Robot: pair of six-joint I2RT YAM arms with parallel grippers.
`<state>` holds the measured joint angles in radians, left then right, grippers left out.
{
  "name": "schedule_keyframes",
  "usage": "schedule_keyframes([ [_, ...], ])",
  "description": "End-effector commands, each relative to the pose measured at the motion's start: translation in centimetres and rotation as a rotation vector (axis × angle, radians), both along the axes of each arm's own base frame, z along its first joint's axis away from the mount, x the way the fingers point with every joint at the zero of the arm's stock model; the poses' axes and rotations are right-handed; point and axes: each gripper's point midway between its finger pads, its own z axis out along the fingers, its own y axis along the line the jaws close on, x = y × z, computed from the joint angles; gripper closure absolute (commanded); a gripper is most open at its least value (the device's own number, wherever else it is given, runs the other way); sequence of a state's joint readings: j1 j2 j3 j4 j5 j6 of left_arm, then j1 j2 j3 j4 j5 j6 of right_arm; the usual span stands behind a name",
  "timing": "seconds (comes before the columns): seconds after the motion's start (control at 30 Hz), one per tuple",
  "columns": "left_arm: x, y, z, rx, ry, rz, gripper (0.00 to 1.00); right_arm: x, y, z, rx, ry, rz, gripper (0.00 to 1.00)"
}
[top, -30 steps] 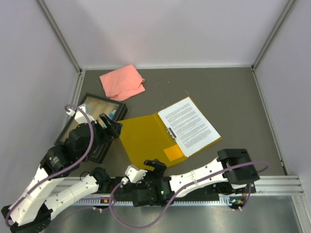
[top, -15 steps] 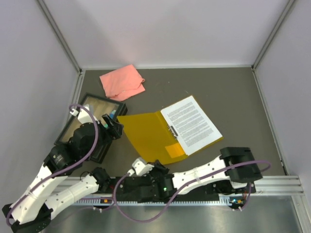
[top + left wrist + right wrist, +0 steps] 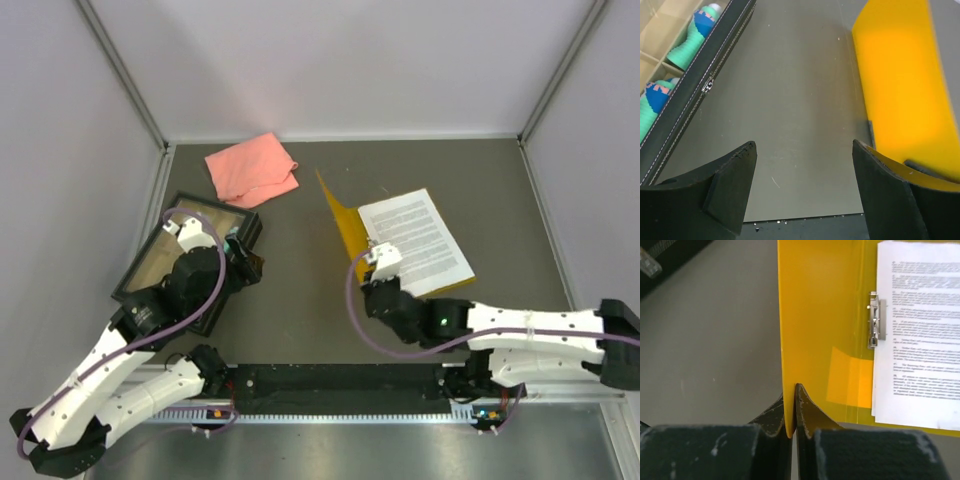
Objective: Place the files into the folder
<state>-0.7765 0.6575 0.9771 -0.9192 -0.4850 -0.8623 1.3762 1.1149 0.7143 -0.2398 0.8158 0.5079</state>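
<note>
The yellow-orange folder (image 3: 337,215) lies open right of the table's middle, its left cover (image 3: 815,315) lifted almost upright. My right gripper (image 3: 792,410) is shut on the near edge of that cover, which is pinched between its fingers. The files (image 3: 417,238), white printed sheets, rest on the folder's right half beside the metal clip (image 3: 874,320). From above, my right gripper (image 3: 370,272) sits at the cover's near corner. My left gripper (image 3: 804,170) hangs open over bare table, left of the raised cover (image 3: 905,85), holding nothing. In the overhead view my left gripper (image 3: 252,265) is beside the tray.
A black-framed tray (image 3: 175,255) lies at the left under my left arm, with green and blue items (image 3: 690,40) inside. A pink cloth (image 3: 252,168) lies at the back left. Grey walls close in the table on three sides.
My right gripper closed on the folder's left cover and swung it up and rightward. Folder and files slid right. My left arm shifted slightly away from the tray.
</note>
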Motion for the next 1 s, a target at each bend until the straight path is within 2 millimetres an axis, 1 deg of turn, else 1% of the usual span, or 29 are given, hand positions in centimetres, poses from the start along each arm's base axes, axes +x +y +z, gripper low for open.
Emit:
schedule_keyframes([
  [0.0,0.7,-0.9,0.3,-0.024,-0.017,-0.010,0.19,1.5,-1.1,1.1,0.298,0.123,0.005,1.00],
  [0.03,0.7,-0.9,0.1,-0.022,-0.014,-0.013,0.19,2.8,-2.2,1.5,0.357,0.144,-0.021,1.00],
  [0.07,0.7,-1.0,0.0,-0.021,-0.010,-0.016,0.19,3.3,-2.9,1.5,0.391,0.155,-0.035,1.00],
  [0.1,0.7,-1.1,-0.1,-0.019,-0.008,-0.017,0.19,3.7,-4.2,1.8,0.440,0.156,-0.061,1.00],
  [0.13,0.7,-1.3,-0.3,-0.021,0.000,-0.024,0.19,3.7,-4.4,1.8,0.469,0.181,-0.042,1.00],
  [0.17,0.7,-1.4,-0.4,-0.021,0.002,-0.027,0.19,5.2,-6.5,1.6,0.485,0.178,-0.118,1.00],
  [0.2,0.7,-1.5,-0.5,-0.022,0.005,-0.030,0.19,5.4,-7.6,1.8,0.519,0.182,-0.145,1.00],
  [0.23,0.7,-1.6,-0.6,-0.025,0.009,-0.035,0.19,5.4,-7.9,1.7,0.536,0.204,-0.136,1.00],
  [0.27,0.6,-1.7,-0.7,-0.026,0.010,-0.037,0.19,6.5,-10.2,0.9,0.540,0.211,-0.216,1.00],
  [0.3,0.7,-1.7,-0.7,-0.026,0.012,-0.038,0.19,6.3,-10.5,0.7,0.557,0.237,-0.211,1.00],
  [0.33,0.7,-1.8,-0.9,-0.028,0.013,-0.040,0.19,6.7,-11.5,0.4,0.565,0.245,-0.239,1.00],
  [0.37,0.6,-1.9,-0.9,-0.032,0.014,-0.045,0.18,6.7,-12.4,-0.5,0.554,0.273,-0.274,1.00],
  [0.4,0.6,-2.0,-0.9,-0.035,0.015,-0.047,0.19,7.1,-13.9,-1.5,0.560,0.299,-0.329,1.00],
  [0.47,0.6,-2.2,-1.0,-0.041,0.019,-0.055,0.18,7.2,-15.5,-3.2,0.549,0.340,-0.395,1.00],
  [0.5,0.6,-2.2,-1.0,-0.042,0.019,-0.057,0.19,7.3,-17.0,-4.5,0.540,0.360,-0.456,1.00],
  [0.57,0.5,-2.4,-1.3,-0.044,0.027,-0.061,0.19,6.9,-18.4,-6.4,0.520,0.395,-0.532,1.00],
  [0.6,0.5,-2.4,-1.4,-0.044,0.027,-0.061,0.19,6.6,-19.7,-7.4,0.501,0.414,-0.602,1.00],
  [0.63,0.4,-2.4,-1.5,-0.044,0.030,-0.062,0.19,6.3,-20.1,-8.0,0.492,0.429,-0.626,1.00],
  [0.67,0.5,-2.4,-1.6,-0.043,0.032,-0.063,0.18,5.9,-21.0,-9.1,0.469,0.459,-0.694,0.99],
  [0.7,0.4,-2.5,-1.6,-0.044,0.033,-0.065,0.19,5.6,-21.9,-9.9,0.436,0.469,-0.751,0.94],
  [0.73,0.4,-2.5,-1.8,-0.042,0.036,-0.067,0.18,5.4,-22.4,-10.5,0.417,0.490,-0.787,0.86],
  [0.77,0.4,-2.5,-1.9,-0.043,0.038,-0.068,0.18,5.2,-22.9,-11.4,0.391,0.530,-0.823,0.82],
  [0.8,0.4,-2.7,-1.8,-0.048,0.037,-0.073,0.19,5.0,-23.4,-11.9,0.371,0.548,-0.855,0.77],
  [0.83,0.4,-2.7,-1.9,-0.049,0.038,-0.076,0.18,5.0,-23.9,-12.3,0.363,0.564,-0.878,0.68],
  [0.87,0.4,-2.7,-2.0,-0.048,0.041,-0.077,0.18,5.1,-23.9,-12.8,0.349,0.599,-0.889,0.65],
  [0.9,0.4,-2.8,-2.0,-0.052,0.042,-0.080,0.18,5.1,-23.8,-13.0,0.349,0.621,-0.888,0.62],
  [0.93,0.3,-2.9,-2.0,-0.054,0.043,-0.080,0.18,5.0,-23.9,-13.1,0.337,0.639,-0.891,0.53],
  [0.97,0.3,-2.8,-2.1,-0.053,0.044,-0.080,0.18,5.5,-23.8,-12.5,0.331,0.639,-0.884,0.47],
])
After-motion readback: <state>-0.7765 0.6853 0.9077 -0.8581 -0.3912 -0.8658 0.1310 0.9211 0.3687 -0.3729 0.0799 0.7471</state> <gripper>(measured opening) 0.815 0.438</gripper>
